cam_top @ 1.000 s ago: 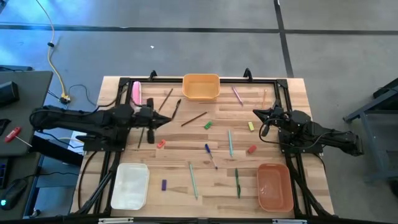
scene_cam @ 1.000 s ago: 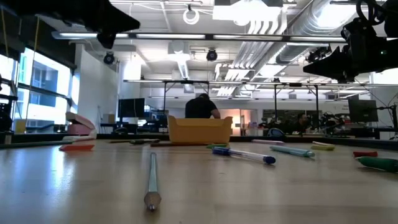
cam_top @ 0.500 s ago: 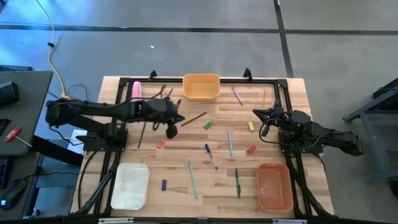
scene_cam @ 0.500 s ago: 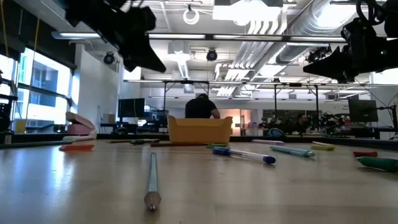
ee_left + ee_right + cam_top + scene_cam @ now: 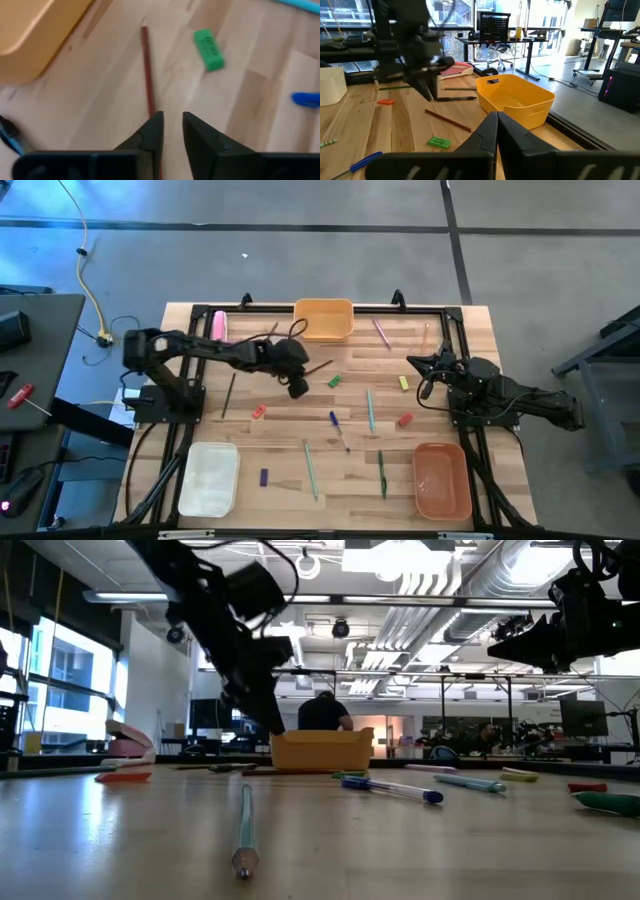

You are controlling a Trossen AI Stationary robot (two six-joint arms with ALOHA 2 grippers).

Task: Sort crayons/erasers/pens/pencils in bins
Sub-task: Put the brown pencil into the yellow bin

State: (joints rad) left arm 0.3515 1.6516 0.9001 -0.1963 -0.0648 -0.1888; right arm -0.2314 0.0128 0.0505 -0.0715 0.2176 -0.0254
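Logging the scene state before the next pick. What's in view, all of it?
bins: 3; yellow-orange far edge, white near left, salmon near right
pink bar: 1, far left
pens: 5; pink, teal, blue, light green, dark green
pencils: at least 3 showing; brown, dark, tan
short pieces: 5; green, yellow, two red, purple
table: wooden
person: beyond the table
left hand: narrowly open, over the brown pencil
right hand: shut, at right side
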